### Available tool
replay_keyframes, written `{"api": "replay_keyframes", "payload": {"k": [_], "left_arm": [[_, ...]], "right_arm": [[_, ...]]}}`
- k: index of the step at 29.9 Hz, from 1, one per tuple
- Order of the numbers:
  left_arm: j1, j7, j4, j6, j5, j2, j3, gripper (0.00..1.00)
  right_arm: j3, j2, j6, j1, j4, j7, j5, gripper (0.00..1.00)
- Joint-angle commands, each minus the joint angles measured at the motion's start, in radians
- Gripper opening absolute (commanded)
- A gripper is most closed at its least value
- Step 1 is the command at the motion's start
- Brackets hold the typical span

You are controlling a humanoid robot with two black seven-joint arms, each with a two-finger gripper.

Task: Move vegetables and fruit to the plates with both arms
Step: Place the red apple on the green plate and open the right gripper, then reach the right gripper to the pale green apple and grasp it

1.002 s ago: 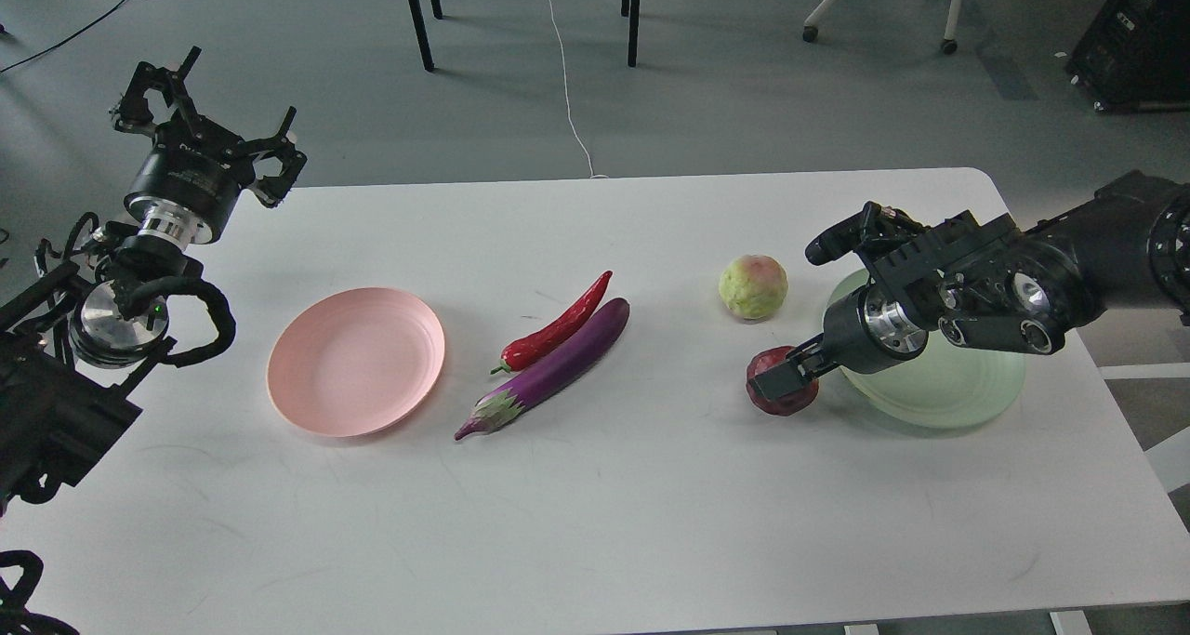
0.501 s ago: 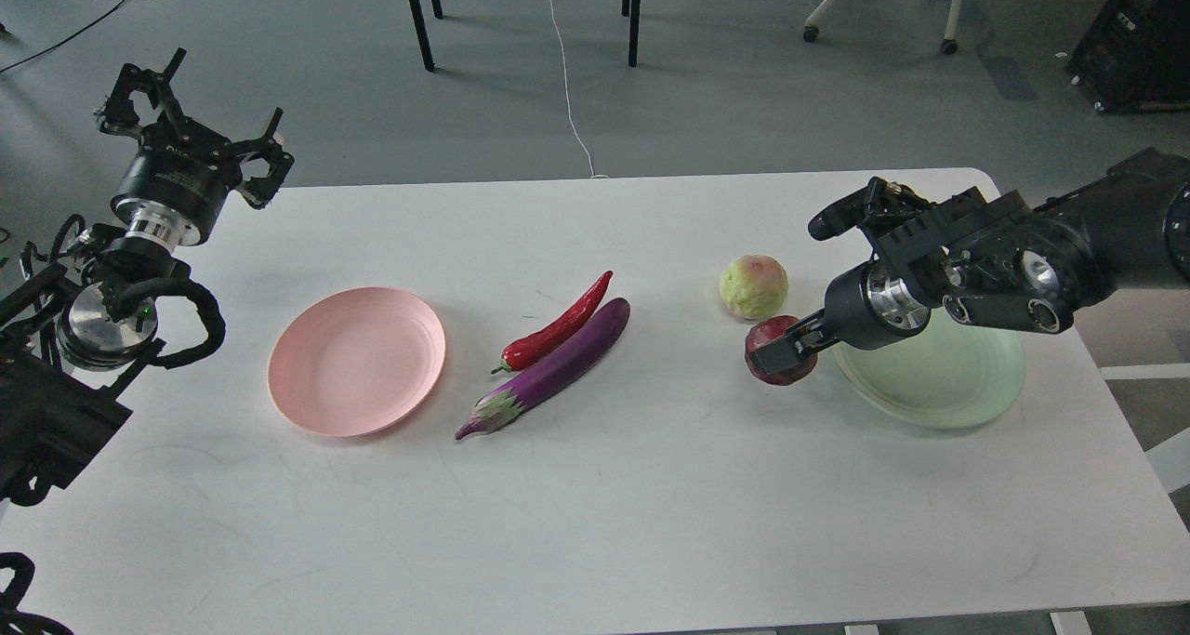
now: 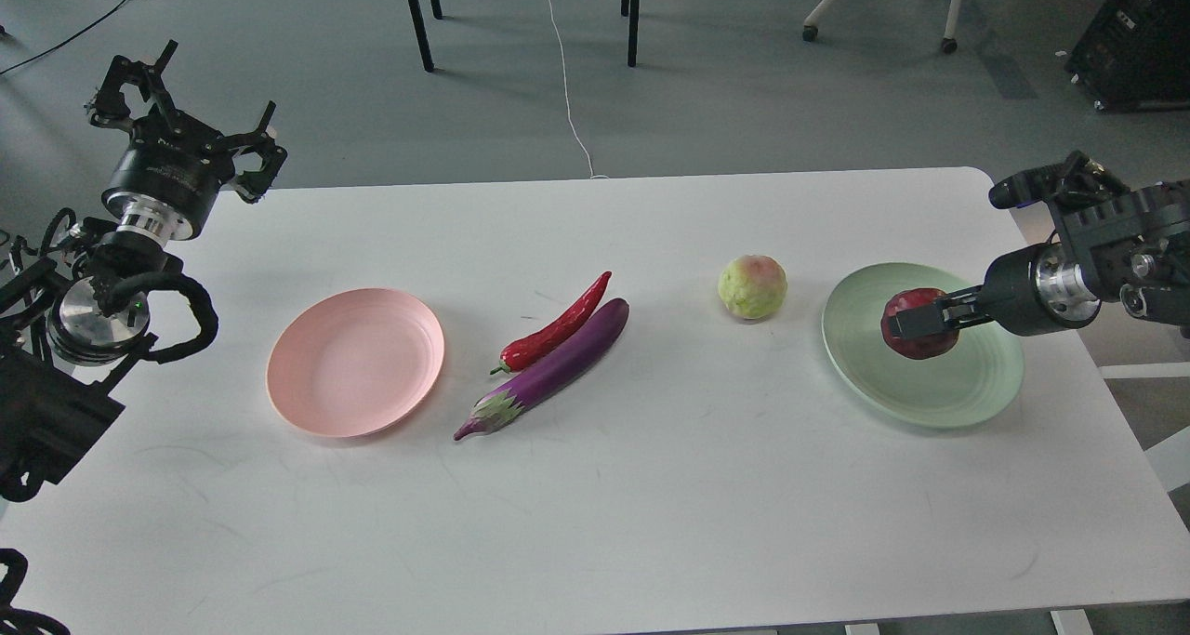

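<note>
Right gripper [image 3: 916,319] is pinched on the pomegranate [image 3: 918,324], fingers clamping its top and side, fruit carried over the middle of the green plate [image 3: 967,395]; can't tell if it touches the plate surface or hangs just above. The yellow-green fruit [image 3: 752,286] sits on the white table [image 3: 651,505] to the left of that gripper, just outside the plate rim. Further left of it, the chili [image 3: 556,326] and eggplant [image 3: 548,365] lie side by side, touching or nearly so, both slanted the same way, stem ends toward the robot. Left gripper [image 3: 181,119] is raised off the table's far-left corner, fingers spread wide, holding nothing. The pink plate [image 3: 355,361] is below and to the right of it, well apart, between that gripper and the eggplant
</note>
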Motion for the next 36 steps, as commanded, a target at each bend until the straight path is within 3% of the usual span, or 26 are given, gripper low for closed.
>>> {"api": "replay_keyframes", "payload": {"k": [1,7,19,27,36], "left_arm": [[0.000,0.000,0.000,0.000,0.000,-0.003,0.004,0.98],[0.000,-0.002,0.000,-0.002,0.000,-0.001,0.006,0.98],[0.001,-0.005,0.000,0.002,0.000,-0.001,0.003,0.98],[-0.002,-0.003,0.000,0.006,0.000,-0.001,0.003,0.98],[-0.002,-0.003,0.000,0.003,0.000,0.000,0.003,0.98]], "right_arm": [[0.005,-0.027,-0.002,-0.027,-0.010,0.000,-0.001,0.77],[0.010,-0.048,-0.002,-0.045,-0.015,-0.001,-0.001,0.92],[0.108,-0.029,0.013,0.009,-0.059,-0.014,0.015,0.98],[0.170,0.172,0.024,-0.025,-0.243,-0.014,0.016,0.98],[0.157,0.381,0.026,-0.114,-0.352,-0.014,0.015,0.98]]}}
